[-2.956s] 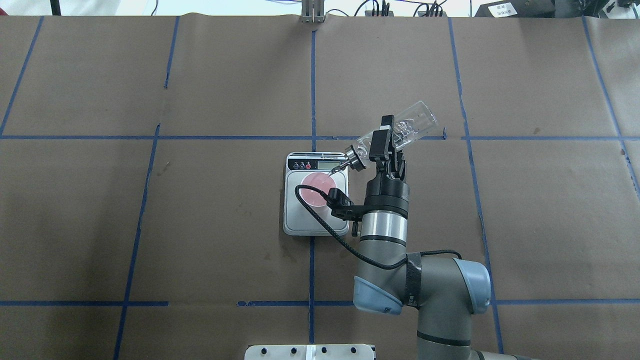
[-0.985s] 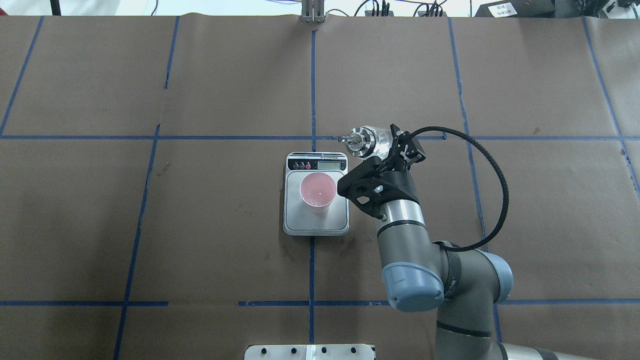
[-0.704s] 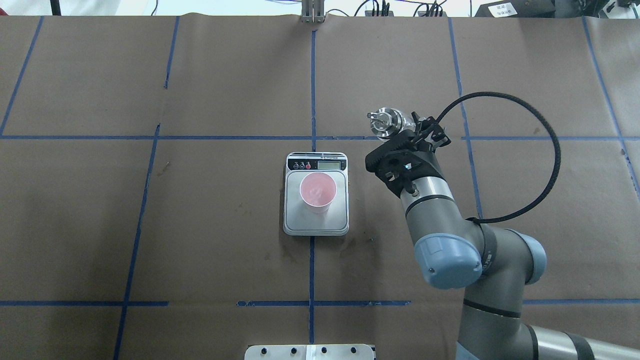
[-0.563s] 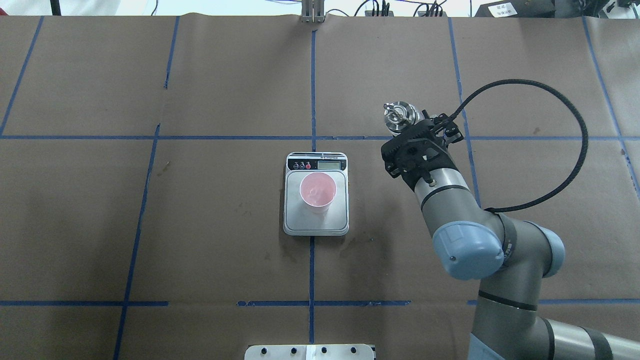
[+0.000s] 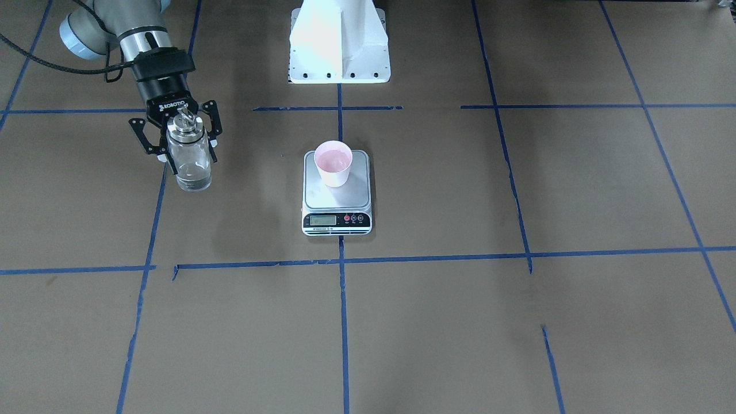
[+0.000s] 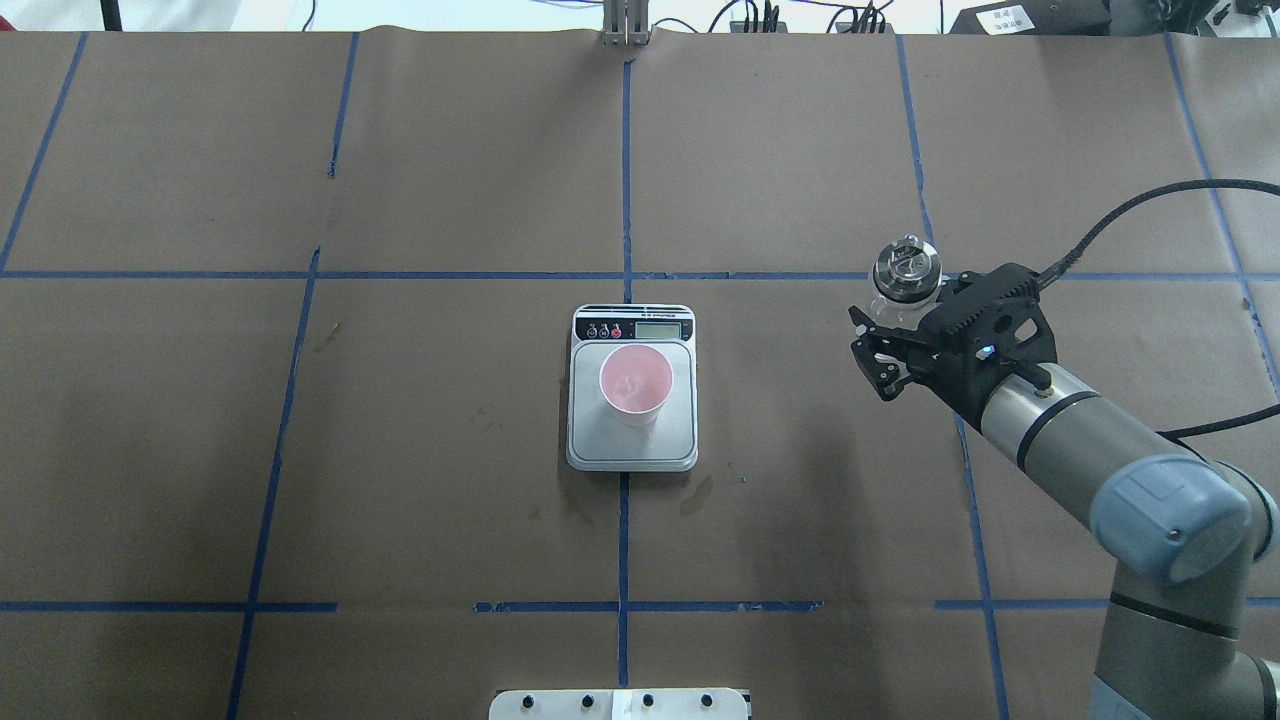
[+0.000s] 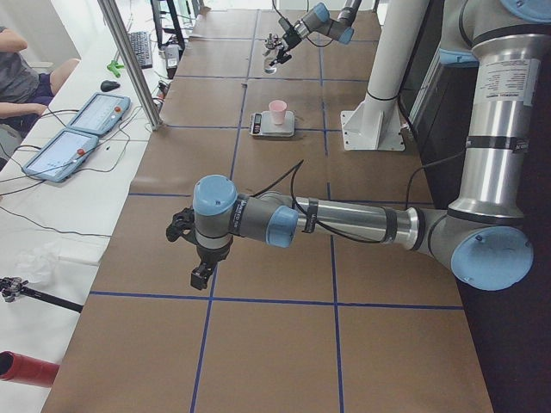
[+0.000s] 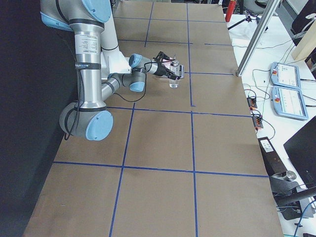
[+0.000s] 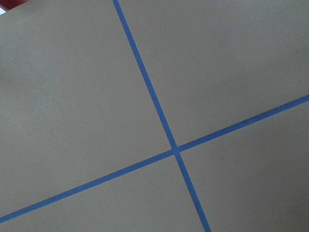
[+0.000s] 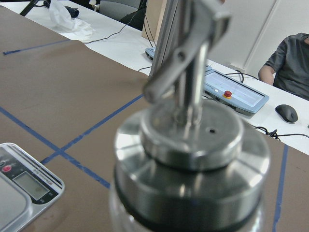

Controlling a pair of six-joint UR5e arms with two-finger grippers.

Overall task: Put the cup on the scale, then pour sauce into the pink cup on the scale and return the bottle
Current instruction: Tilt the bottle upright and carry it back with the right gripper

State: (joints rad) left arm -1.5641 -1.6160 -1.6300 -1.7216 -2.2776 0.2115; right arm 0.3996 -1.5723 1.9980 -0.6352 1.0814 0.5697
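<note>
cup (image 6: 635, 380) pink | scale (image 6: 590, 440) silver, black strip (image 6: 633, 329) | bottle (image 5: 188, 161) clear, silver cap (image 6: 905, 267)

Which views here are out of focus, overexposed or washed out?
Right wrist view: the bottle fills the frame, close and soft, while the scale corner behind looks sharper. Left wrist view: evenly lit, brown paper, blue tape and something red in the top left corner. Overhead view: the strip above the paper's far edge is blown out white. Front-facing view: sharp; the white base is nearly washed out.

In the right wrist view the clear glass bottle with a silver metal cap (image 10: 188, 159) loomed blurred, its body cut off below, the silver kitchen scale (image 10: 21, 191) showed only a corner, and the left tool was out of sight.
</note>
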